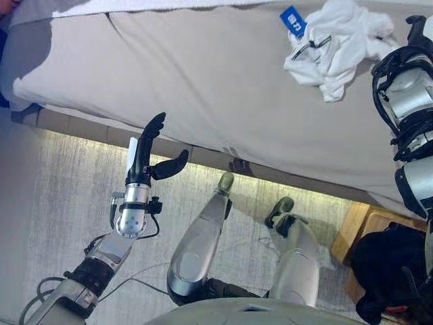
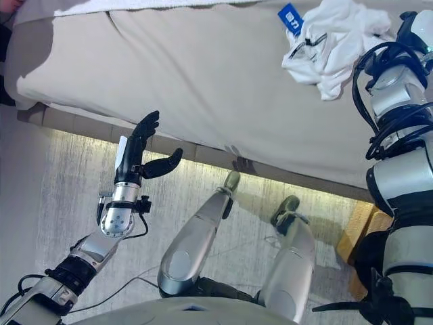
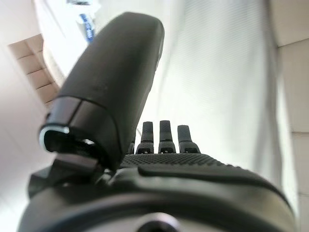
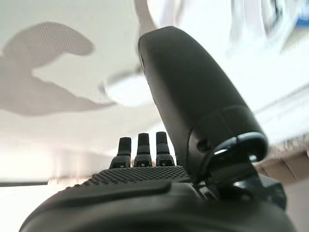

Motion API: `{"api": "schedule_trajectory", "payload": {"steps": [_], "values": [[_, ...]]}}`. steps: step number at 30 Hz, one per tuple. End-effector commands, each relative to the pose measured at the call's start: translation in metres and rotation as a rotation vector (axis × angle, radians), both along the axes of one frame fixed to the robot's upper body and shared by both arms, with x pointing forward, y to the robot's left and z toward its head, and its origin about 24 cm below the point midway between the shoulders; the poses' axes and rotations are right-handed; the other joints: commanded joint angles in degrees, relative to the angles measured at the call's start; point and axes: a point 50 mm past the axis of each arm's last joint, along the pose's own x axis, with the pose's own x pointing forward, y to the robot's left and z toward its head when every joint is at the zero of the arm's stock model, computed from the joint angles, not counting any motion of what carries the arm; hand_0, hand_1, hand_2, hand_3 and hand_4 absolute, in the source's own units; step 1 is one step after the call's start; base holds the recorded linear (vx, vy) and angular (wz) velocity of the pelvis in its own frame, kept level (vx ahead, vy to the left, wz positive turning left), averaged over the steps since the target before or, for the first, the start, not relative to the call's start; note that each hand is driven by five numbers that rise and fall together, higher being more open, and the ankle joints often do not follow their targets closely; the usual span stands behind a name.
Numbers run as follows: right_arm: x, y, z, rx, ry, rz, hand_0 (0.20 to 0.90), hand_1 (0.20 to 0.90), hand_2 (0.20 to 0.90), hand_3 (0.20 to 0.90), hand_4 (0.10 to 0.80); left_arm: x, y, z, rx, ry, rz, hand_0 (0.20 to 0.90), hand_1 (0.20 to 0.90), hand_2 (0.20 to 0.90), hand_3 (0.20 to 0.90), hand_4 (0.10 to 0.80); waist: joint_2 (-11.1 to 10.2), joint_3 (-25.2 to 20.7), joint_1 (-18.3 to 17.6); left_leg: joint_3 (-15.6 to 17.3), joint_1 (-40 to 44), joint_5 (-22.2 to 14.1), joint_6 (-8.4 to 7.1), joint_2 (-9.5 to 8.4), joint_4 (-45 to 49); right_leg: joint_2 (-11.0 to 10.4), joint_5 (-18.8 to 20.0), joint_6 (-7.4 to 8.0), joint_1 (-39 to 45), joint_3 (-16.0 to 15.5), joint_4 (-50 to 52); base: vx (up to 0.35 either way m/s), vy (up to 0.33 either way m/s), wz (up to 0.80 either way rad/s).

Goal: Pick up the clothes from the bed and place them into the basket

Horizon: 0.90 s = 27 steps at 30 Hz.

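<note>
A crumpled white garment (image 1: 336, 42) with a blue tag (image 1: 293, 20) lies on the beige bed (image 1: 203, 81) at the far right. My right hand (image 1: 418, 28) is just right of the garment, above the bed. In its wrist view the right hand (image 4: 145, 179) is open with straight fingers and holds nothing, and the white garment (image 4: 270, 19) shows past it. My left hand (image 1: 145, 159) is open and empty, raised in front of the bed's near edge at the left. The basket (image 1: 356, 227), with a light wooden rim, stands on the floor at the lower right and holds dark clothes (image 1: 389, 264).
The bed's near edge (image 1: 270, 172) runs across the view, with a lit strip along its base. Grey carpet (image 1: 54, 203) lies in front of the bed. A white towel or sheet edge (image 1: 135, 5) runs along the bed's far side.
</note>
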Motion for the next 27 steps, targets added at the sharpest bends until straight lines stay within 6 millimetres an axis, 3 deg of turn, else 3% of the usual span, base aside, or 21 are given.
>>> {"api": "schedule_trajectory", "payload": {"steps": [1,6,14,21,27], "values": [[-0.01,0.006,0.065,-0.117,-0.182,-0.015,0.9,0.9,0.9,0.9,0.8,-0.006,-0.01,0.041,-0.102,-0.229,-0.078,0.9,0.9,0.9,0.9,0.8,2.9,-2.11,0.17,2.66,-4.02,-4.78,3.17,-0.33,3.41,3.15,-6.45,-2.44,0.15,-1.13,7.9,-0.023,0.012,-0.04],[-0.015,0.005,0.079,-0.076,-0.235,-0.028,0.9,0.9,0.9,0.9,0.8,-0.009,-0.013,0.05,-0.131,-0.269,-0.097,0.9,0.9,0.9,0.9,0.8,4.39,-2.11,0.53,2.7,-11.64,-5.91,4.08,-1.07,8.05,3.28,-7.75,-2.48,-8.34,0.11,13.27,-0.029,-0.004,-0.01],[-0.021,0.006,0.099,-0.093,-0.294,-0.027,0.9,0.9,0.9,0.9,0.8,-0.017,-0.011,0.055,-0.143,-0.304,-0.106,0.9,0.9,0.9,0.9,0.8,5.08,-2.11,1.45,1.72,-19.15,-6.95,4.74,-2.08,13.65,3.49,-9.51,-3.23,-16.2,0.76,19.16,-0.011,-0.016,0.0],[-0.025,0.024,0.129,-0.032,-0.465,0.111,0.9,0.9,0.9,0.9,0.8,-0.02,-0.004,0.061,-0.146,-0.325,-0.098,0.9,0.9,0.9,0.9,0.8,5.18,-2.11,2.44,1.0,-22.06,-7.11,4.9,-2.93,16.19,3.36,-10.35,-3.48,-18.77,0.85,21.85,-0.003,-0.019,0.06],[-0.03,0.053,0.152,0.052,-0.643,0.332,0.9,0.9,0.9,0.9,0.8,-0.024,0.006,0.061,-0.146,-0.32,-0.08,0.9,0.9,0.9,0.9,0.8,4.27,-2.11,2.5,0.71,-20.66,-7.02,4.69,-2.8,15.62,3.23,-10.47,-3.33,-17.32,0.53,21.78,0.038,-0.003,0.03]]}}
